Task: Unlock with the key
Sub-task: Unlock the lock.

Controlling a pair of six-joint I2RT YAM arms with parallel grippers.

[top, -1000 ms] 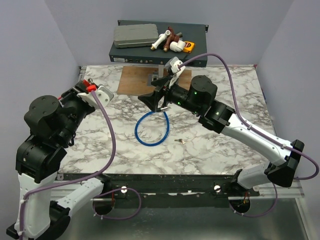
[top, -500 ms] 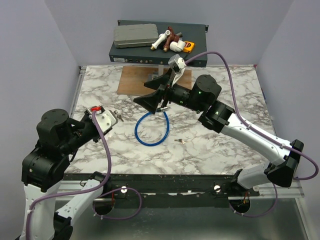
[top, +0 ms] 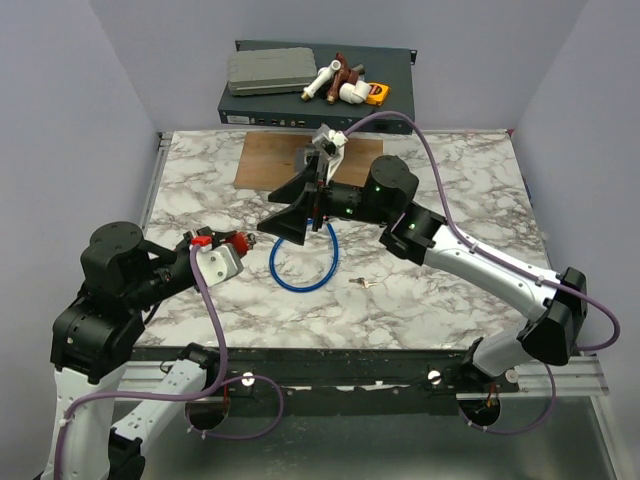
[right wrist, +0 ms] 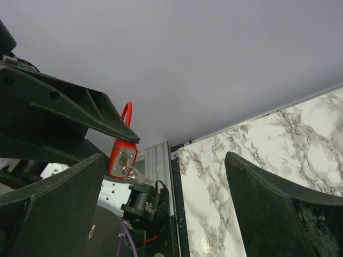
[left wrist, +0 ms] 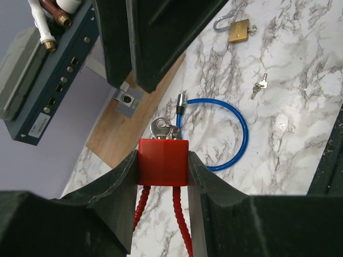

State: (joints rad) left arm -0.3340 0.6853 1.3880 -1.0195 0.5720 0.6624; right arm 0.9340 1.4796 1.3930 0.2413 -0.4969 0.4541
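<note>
The left gripper [left wrist: 163,167] is clamped on a red block [left wrist: 163,160], with one finger pressed to each side. The key [left wrist: 161,128] (small and silver) sticks out of the block's front end, just past the fingertips. Two red cords [left wrist: 176,225] trail back between the fingers. The right gripper [top: 275,213] has its fingers spread wide and holds nothing; its tips point at the block from close by. Farther beyond the left fingertips, a blue cable loop [left wrist: 244,134], a second small key [left wrist: 259,85] and a brass padlock [left wrist: 238,31] lie on the marble table [left wrist: 300,107].
</note>
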